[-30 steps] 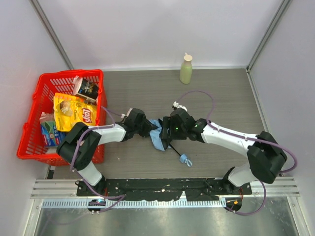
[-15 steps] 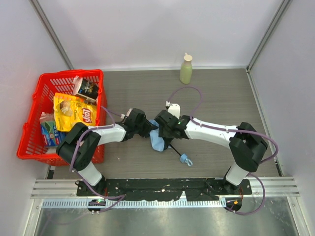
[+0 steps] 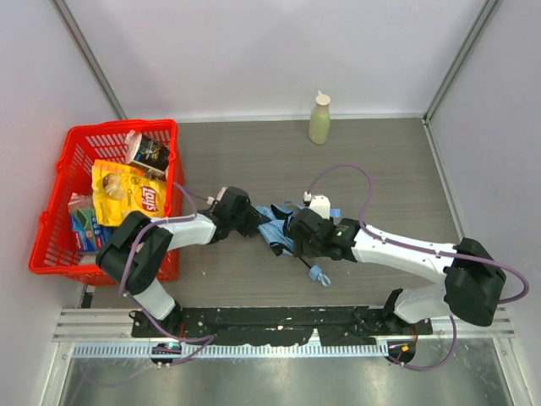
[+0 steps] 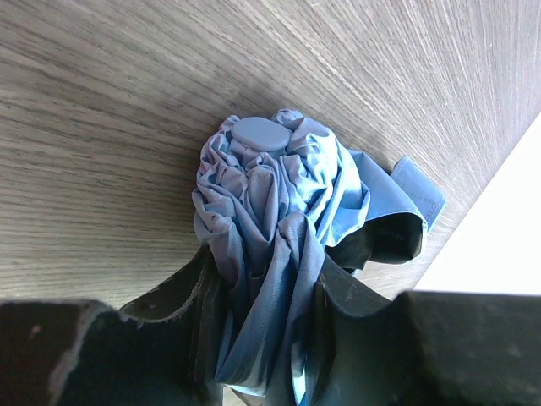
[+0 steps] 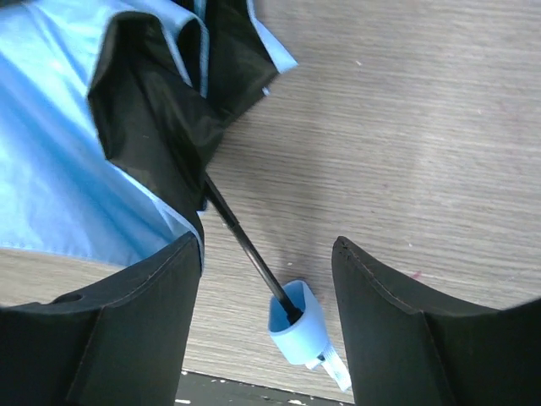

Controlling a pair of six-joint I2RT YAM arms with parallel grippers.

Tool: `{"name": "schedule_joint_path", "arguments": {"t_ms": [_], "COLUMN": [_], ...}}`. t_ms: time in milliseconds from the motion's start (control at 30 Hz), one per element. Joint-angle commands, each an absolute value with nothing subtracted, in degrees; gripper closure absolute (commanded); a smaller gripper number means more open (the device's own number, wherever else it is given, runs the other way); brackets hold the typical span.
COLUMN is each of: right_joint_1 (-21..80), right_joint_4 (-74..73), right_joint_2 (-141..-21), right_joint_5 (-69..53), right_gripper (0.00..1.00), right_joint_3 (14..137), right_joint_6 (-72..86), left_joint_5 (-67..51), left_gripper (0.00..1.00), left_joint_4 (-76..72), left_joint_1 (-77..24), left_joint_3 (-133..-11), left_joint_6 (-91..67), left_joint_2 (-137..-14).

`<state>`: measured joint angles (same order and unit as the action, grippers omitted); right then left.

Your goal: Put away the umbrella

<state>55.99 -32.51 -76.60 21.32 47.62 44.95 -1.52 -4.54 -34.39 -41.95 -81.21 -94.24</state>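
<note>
Open tabletop (image 3: pixel 406 161) right, umbrella (image 3: pixel 270 229) (bunched) mid-table, red basket (image 3: pixel 52 245) left, bottle (image 3: pixel 319 123) behind

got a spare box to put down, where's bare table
Bare wood lies between the bottle and the umbrella, and in the table's far right corner. Crowded: the middle, where the left gripper and right gripper meet the umbrella, and the full basket.

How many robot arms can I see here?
2. The left arm, beside the red basket, has its left gripper pinching the umbrella; the right arm, opposite, holds the right gripper open above the shaft.
</note>
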Motion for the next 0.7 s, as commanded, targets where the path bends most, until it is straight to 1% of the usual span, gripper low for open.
{"name": "schedule_joint_path", "arguments": {"t_ms": [0,33,67,133,233,267,333,367,433,467,500,633,667], "right_joint_1": [52.48,48.38,43.29,37.57,35.77,34.99,33.58,33.23,33.31,33.22,33.31,33.05,32.87], "right_joint_4": [-29.03,-27.52,-24.38,-17.97,-11.00,-6.72,-3.27,-2.21,-0.36,3.13,4.03,4.21,7.35], "right_joint_2": [-75.41,-75.24,-75.32,-75.06,-77.07,-77.95,-81.99,-84.26,-85.69,-85.95,-87.18,-91.57,-92.80], "right_joint_5": [15.84,10.95,9.16,5.72,10.35,9.94,7.83,5.73,7.19,7.38,6.77,5.19,4.75], "right_gripper": [0.28,0.26,0.20,0.16,0.15,0.14,0.14,0.17,0.17,0.17,0.17,0.17,0.17], "right_joint_3": [53.43,53.79,53.53,51.60,49.31,48.52,48.95,49.13,49.05,47.91,47.55,47.64,46.94], "right_joint_6": [40.78,41.48,44.44,49.36,54.91,58.06,63.25,66.50,69.33,70.48,73.71,78.73,79.45], "left_joint_5": [3.52,3.52,3.34,3.25,3.25,3.16,2.90,2.90,2.81,2.81,2.81,2.64,2.55], "left_gripper": [1.00,1.00,1.00,1.00,1.00,1.00,1.00,1.00,1.00,1.00,1.00,1.00,1.00], "left_joint_4": [11.78,11.78,11.69,11.34,10.64,10.72,10.81,10.81,10.81,10.90,10.99,10.90,10.81], "left_joint_1": [-34.10,-34.19,-34.19,-34.10,-34.01,-34.19,-34.10,-34.19,-34.19,-34.19,-34.19,-34.19,-34.19], "left_joint_3": [-37.09,-37.00,-36.74,-35.95,-35.16,-35.16,-35.16,-34.98,-34.80,-34.72,-34.63,-34.72,-34.80], "left_joint_6": [-77.70,-77.61,-77.61,-77.78,-77.87,-77.78,-77.43,-77.43,-77.26,-77.17,-76.99,-76.91,-76.90], "left_joint_2": [-96.50,-96.42,-96.33,-95.72,-94.75,-94.57,-94.40,-94.31,-93.96,-93.78,-93.52,-93.25,-93.34]}}
